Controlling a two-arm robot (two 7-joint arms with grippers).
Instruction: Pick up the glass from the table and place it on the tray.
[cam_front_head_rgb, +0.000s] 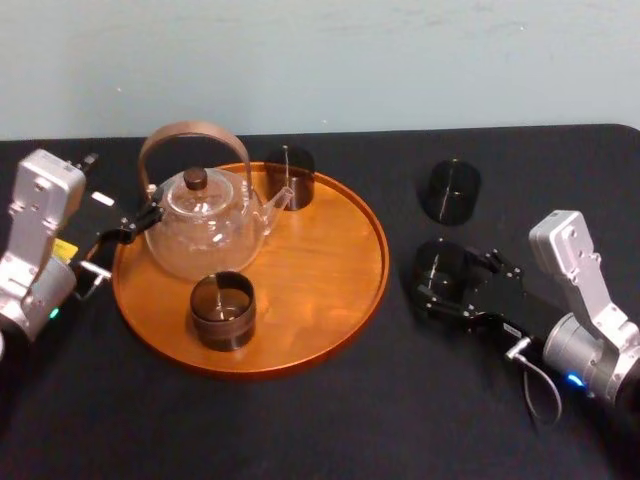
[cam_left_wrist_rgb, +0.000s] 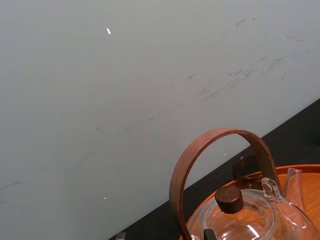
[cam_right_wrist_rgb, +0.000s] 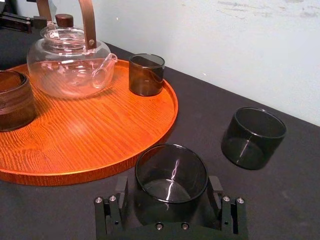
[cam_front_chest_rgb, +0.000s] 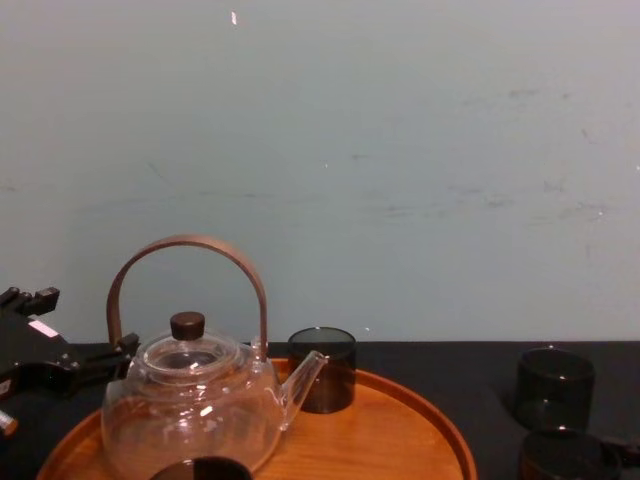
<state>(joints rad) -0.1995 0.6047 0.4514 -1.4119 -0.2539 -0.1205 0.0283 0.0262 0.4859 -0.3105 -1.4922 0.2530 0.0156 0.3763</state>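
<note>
At the left edge the left gripper (cam_front_head_rgb: 140, 222) sits beside the clear teapot (cam_front_head_rgb: 200, 235); its jaws stand open. The teapot, a front glass (cam_front_head_rgb: 222, 310) and a back glass (cam_front_head_rgb: 290, 178) stand on the round tray (cam_front_head_rgb: 320, 260). Right of the tray, on the black worktop (cam_front_head_rgb: 300, 420), the glass (cam_front_head_rgb: 440, 270) looks empty. The right gripper (cam_right_wrist_rgb: 171, 192) has its jaws spread to either side of the glass, close to its wall. A spare glass (cam_front_head_rgb: 450, 190) stands farther back with bare worktop around it, near the pale wall (cam_front_head_rgb: 400, 60).

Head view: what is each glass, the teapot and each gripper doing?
near table glass: upright on the table.
far table glass: upright, alone.
back tray glass: upright on the tray.
front tray glass: upright.
teapot: upright on tray, lid on.
right gripper: open around near table glass.
left gripper: beside the teapot.
</note>
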